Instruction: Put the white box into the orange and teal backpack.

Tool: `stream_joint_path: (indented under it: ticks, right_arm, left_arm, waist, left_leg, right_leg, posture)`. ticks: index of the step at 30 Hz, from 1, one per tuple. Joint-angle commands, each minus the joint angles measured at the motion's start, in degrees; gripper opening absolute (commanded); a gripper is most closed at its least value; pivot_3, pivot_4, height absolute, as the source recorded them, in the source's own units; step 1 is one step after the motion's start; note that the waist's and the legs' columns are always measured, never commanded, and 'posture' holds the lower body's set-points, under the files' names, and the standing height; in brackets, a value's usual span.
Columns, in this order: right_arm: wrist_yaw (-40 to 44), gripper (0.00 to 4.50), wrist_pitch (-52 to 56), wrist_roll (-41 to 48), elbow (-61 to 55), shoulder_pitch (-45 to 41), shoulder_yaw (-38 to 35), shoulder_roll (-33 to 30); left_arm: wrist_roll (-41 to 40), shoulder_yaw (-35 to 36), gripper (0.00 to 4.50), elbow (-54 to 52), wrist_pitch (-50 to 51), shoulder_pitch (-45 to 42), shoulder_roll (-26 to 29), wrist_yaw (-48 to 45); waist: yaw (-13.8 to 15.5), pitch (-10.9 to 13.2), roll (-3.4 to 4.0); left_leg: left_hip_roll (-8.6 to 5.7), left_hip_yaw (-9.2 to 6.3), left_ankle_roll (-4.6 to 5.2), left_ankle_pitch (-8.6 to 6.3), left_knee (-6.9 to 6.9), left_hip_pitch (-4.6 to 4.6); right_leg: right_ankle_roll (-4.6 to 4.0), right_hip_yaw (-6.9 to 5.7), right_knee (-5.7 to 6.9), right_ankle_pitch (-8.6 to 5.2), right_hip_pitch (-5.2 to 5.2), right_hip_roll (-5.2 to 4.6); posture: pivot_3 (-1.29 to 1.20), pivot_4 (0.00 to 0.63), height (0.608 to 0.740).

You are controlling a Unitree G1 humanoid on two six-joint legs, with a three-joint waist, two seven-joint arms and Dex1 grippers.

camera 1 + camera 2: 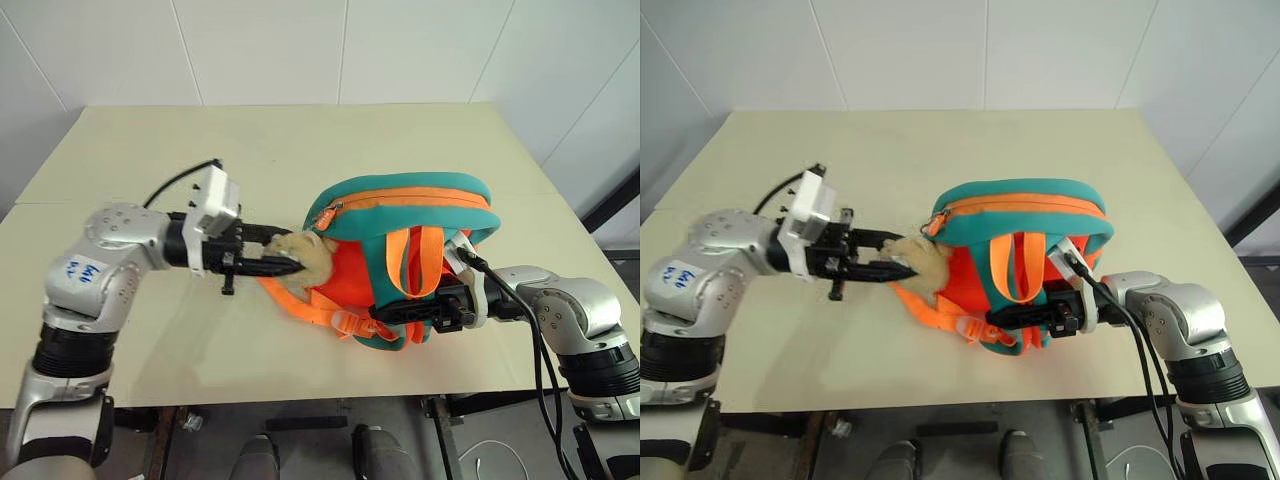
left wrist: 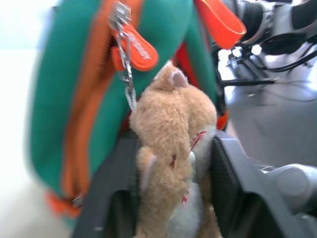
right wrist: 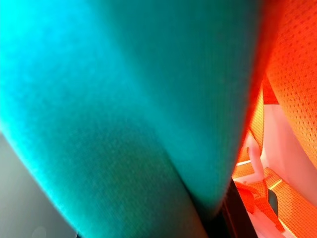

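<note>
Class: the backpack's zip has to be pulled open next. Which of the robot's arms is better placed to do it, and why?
Left. The left gripper already brackets the plush charm hanging from the zip pull. The right gripper is shut on the orange and teal backpack at its lower edge, steadying it.

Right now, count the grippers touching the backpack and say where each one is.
2. The left gripper closes around the plush charm at the backpack's zipper end; the right gripper clamps its lower teal edge.

Head pair looks down over the backpack (image 1: pixel 400 210) (wrist cameras press close).
</note>
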Motion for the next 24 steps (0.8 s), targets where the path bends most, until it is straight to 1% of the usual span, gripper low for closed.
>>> stream_joint_path:
  ticks: [1, 6, 8, 11, 15, 20, 24]
  right_arm:
    - [-0.1, 0.0, 0.14, 0.71, -1.24, -0.1, -0.51, -0.14]
    - [-0.44, 0.0, 0.12, 0.86, -1.45, 0.08, -0.63, 0.1]
    - [-0.82, 0.0, 0.18, 1.1, -1.75, 0.42, -0.91, 0.2]
    - [-1.56, 0.0, 0.2, 1.48, -2.13, 0.8, -1.22, 0.52]
    - [-2.7, 0.0, 0.22, 2.0, -2.74, 1.18, -1.39, 1.1]
    - [-4.52, 0.0, 0.63, 3.06, -4.13, 2.15, -2.01, 1.66]
    - [-6.09, 0.0, 0.99, 4.02, -4.64, 2.52, -2.57, 2.21]
  left_arm:
    - [2.58, 2.02, 1.23, 5.31, -2.99, -3.7, 3.8, -2.11]
    - [6.08, 1.44, 1.23, 15.21, -7.29, -8.21, 5.78, -3.55]
    - [8.16, 0.61, 1.23, 19.74, -9.63, -9.24, 5.52, -3.7]
    - [13.08, -2.32, 1.23, 26.0, -14.26, -9.25, 3.4, -1.81]
    - [17.32, -5.6, 1.23, 32.19, -20.47, -7.85, -0.29, -2.18]
    - [23.86, -11.17, 1.23, 40.43, -29.05, -6.34, -8.23, -0.46]
    - [25.04, -12.59, 1.23, 42.51, -30.19, -4.84, -12.87, 0.22]
  waist:
    - [0.03, 0.0, 0.0]
    - [-0.05, 0.0, 0.0]
    - [-0.07, 0.0, 0.0]
    - [-0.03, -0.01, 0.02]
    - [0.07, -0.01, 0.01]
    - [0.2, -0.01, 0.01]
    - [0.2, -0.06, 0.04]
  left_leg:
    - [0.0, 0.0, 0.0, 0.0, 0.0, 0.0]
    - [0.0, 0.0, 0.0, 0.0, -0.01, -0.01]
    - [0.0, 0.0, 0.0, 0.0, -0.02, -0.01]
    - [0.01, 0.0, 0.0, 0.0, -0.07, 0.02]
    - [0.0, 0.0, 0.0, 0.0, -0.04, 0.0]
    - [0.0, 0.0, 0.0, 0.0, -0.05, 0.0]
    - [0.0, 0.0, 0.0, 0.0, -0.02, 0.0]
  right_leg:
    - [0.0, 0.0, -0.01, 0.0, 0.0, 0.0]
    - [-0.01, -0.01, -0.03, 0.0, 0.0, 0.0]
    - [-0.01, -0.01, -0.02, 0.0, 0.0, 0.01]
    - [-0.01, -0.02, 0.0, -0.01, -0.01, 0.01]
    - [0.0, -0.02, 0.01, 0.0, 0.0, 0.01]
    - [0.0, -0.02, 0.02, 0.01, 0.0, 0.01]
    - [0.02, -0.02, 0.05, 0.02, 0.01, 0.01]
  posture:
    - [0.0, 0.15, 0.74]
    - [0.0, 0.15, 0.74]
    - [0.0, 0.15, 0.74]
    - [0.0, 0.15, 0.74]
    - [0.0, 0.15, 0.74]
    - [0.0, 0.15, 0.74]
    - [0.0, 0.15, 0.74]
